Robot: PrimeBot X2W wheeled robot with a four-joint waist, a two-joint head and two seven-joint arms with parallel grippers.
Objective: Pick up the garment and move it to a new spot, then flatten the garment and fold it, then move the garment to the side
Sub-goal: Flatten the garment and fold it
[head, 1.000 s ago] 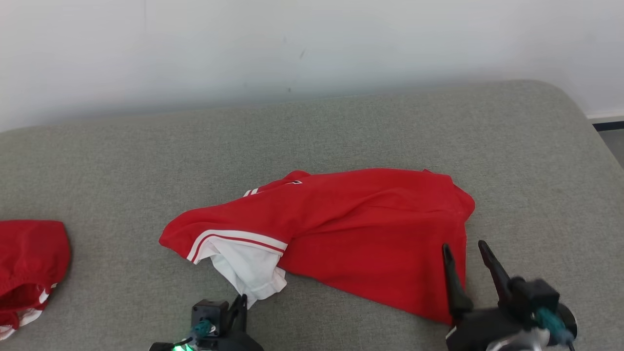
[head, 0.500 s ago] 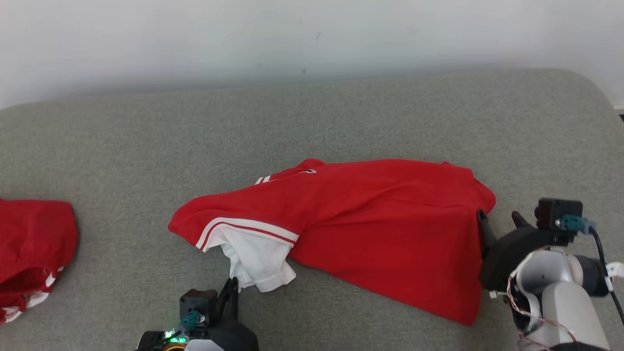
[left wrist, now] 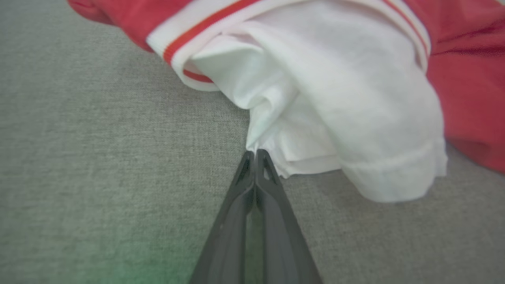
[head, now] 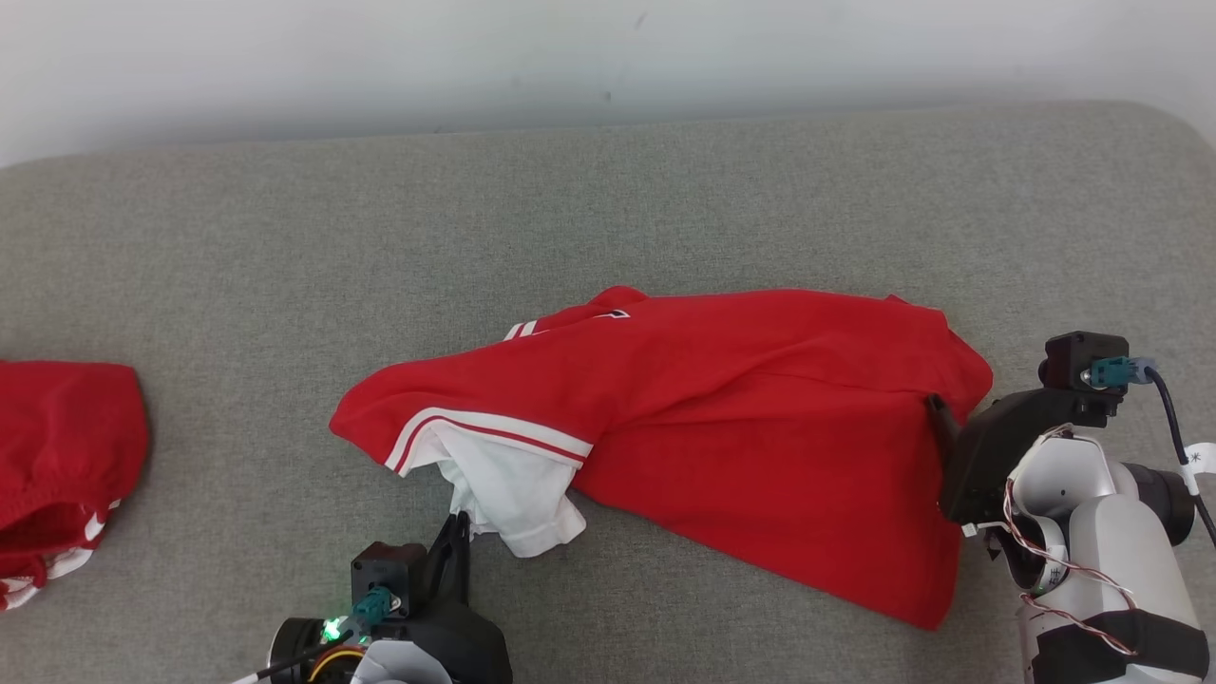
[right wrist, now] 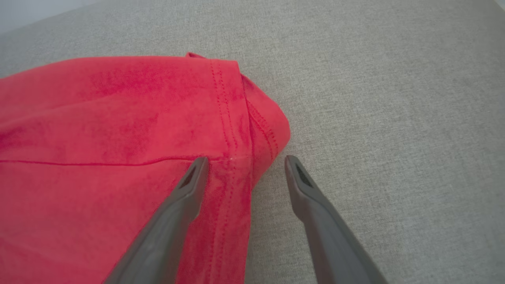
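the shirt (head: 760, 427) lies crumpled mid-cushion (head: 665, 209), hem to the right. your right gripper (right wrist: 244, 161) stands apart astride the hem corner, one finger over red cloth and one over bare cushion. sink the tips into the cushion, then close on the stitched edge (both layers, ideally). the left gripper (left wrist: 255, 152) is pressed together at the white fold (left wrist: 335, 118) on the near side. whether it holds cloth, you can't tell, so check before lifting.
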